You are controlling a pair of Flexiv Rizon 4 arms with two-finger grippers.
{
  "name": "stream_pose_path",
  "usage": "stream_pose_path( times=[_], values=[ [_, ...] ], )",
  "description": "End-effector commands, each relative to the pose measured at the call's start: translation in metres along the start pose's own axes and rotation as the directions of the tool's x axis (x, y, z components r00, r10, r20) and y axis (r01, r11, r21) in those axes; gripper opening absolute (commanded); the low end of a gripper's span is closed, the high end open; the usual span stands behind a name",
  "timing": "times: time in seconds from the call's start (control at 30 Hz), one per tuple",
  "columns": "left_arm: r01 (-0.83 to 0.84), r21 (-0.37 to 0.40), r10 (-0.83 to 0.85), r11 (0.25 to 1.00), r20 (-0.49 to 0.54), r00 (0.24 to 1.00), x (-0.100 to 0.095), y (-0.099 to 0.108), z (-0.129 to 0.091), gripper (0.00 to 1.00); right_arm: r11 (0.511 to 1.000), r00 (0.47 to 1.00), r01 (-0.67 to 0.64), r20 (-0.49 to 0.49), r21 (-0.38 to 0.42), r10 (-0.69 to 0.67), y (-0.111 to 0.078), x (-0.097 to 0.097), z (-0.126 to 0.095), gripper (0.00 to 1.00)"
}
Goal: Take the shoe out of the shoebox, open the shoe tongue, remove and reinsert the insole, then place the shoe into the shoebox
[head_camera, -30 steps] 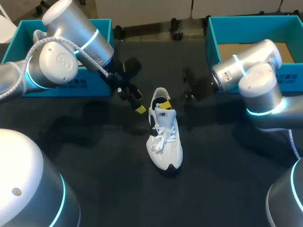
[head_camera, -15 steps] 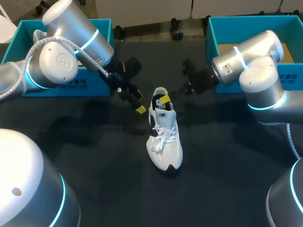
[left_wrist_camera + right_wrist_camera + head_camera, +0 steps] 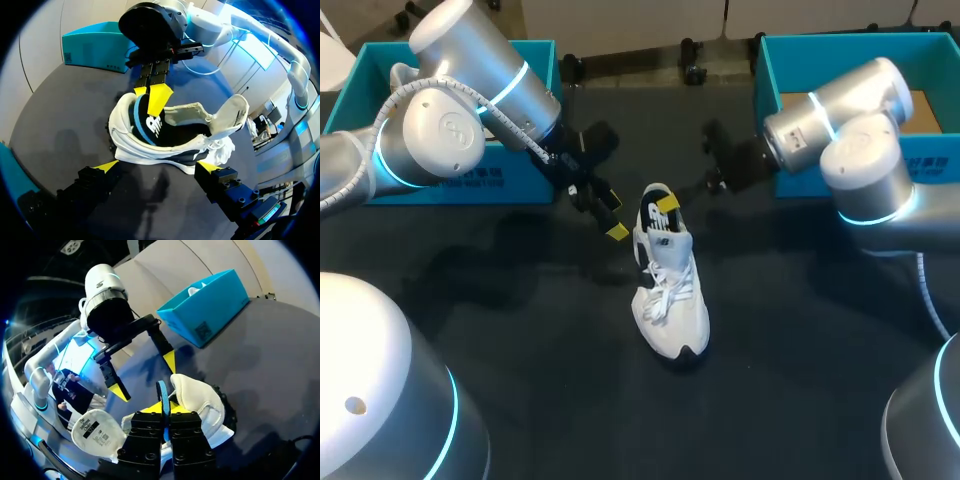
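White shoe (image 3: 670, 300), upright on its sole at the middle of the black bench (image 3: 520, 330), toe toward the near edge and heel toward the far edge.

Views compared:
- The head view gives the layout, but shows only one yellow tip of the right gripper (image 3: 163, 409) inside the heel opening.
- The right wrist view shows both of its tips pressed together on a thin blue edge.
- The left wrist view shows this to be the dark blue insole (image 3: 150, 125), its heel end raised above the white collar. It also shows the tongue (image 3: 232, 107) laid open toward the toe.
- Both wrist views show how wide the left gripper (image 3: 156, 166) is spread: tips far apart and holding nothing, with the shoe's side just ahead of them.

Arms:
- Left arm enters from the left, its elbow over the left box (image 3: 510, 178) and its wrist angled down. Its gripper is low, just beside the heel.
- Right arm enters from the right, its forearm lying in front of the right box (image 3: 765, 75). It reaches across to the heel from the far side.

Containers:
- Both boxes are teal, one at each far corner of the bench.
- The right box shows a brown cardboard floor.
- The left box's inside is mostly hidden by the arm in the head view. The right wrist view shows something white above its rim.
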State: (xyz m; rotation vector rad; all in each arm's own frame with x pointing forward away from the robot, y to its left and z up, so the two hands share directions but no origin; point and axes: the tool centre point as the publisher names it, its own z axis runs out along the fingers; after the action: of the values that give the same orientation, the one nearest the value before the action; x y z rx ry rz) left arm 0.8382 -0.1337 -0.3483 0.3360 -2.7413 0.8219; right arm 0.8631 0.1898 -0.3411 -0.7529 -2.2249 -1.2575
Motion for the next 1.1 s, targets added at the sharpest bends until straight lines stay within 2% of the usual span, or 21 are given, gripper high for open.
stream_pose_path(
  times=[0.03,0.53,0.57,0.6,0.67,0.9,1.1],
  values=[
    [0.0,0.0,0.0,1.0,0.0,1.0,0.0,0.0,0.001,1.0,1.0,1.0,0.001,0.003,0.003,-0.001,0.002,0.001,0.003,0.0],
    [0.0,0.0,0.0,1.0,0.0,1.0,0.0,0.0,0.001,1.0,0.999,0.999,0.036,0.005,-0.02,-0.036,0.01,0.01,-0.005,0.0],
    [0.0,0.0,0.0,1.0,0.0,1.0,0.0,0.0,0.001,1.0,0.999,0.999,0.035,-0.001,-0.012,-0.035,0.01,0.01,-0.005,0.03],
    [0.0,0.0,0.0,1.0,0.0,1.0,0.0,0.0,0.001,1.0,0.999,0.999,0.034,-0.002,-0.004,-0.034,0.01,0.01,-0.005,0.15],
    [0.0,0.0,0.0,1.0,0.0,1.0,0.0,0.0,0.001,1.0,0.999,0.999,0.035,0.0,0.016,-0.035,0.008,0.011,-0.006,0.24],
    [0.0,0.0,0.0,1.0,0.0,1.0,0.0,0.0,0.001,1.0,0.998,0.998,0.047,0.038,0.042,-0.049,0.001,0.011,-0.012,0.31],
    [0.0,0.0,0.0,1.0,0.0,1.0,0.0,0.0,0.001,1.0,0.993,0.991,0.085,0.094,0.079,-0.092,0.0,0.011,-0.015,0.32]
  ],
)
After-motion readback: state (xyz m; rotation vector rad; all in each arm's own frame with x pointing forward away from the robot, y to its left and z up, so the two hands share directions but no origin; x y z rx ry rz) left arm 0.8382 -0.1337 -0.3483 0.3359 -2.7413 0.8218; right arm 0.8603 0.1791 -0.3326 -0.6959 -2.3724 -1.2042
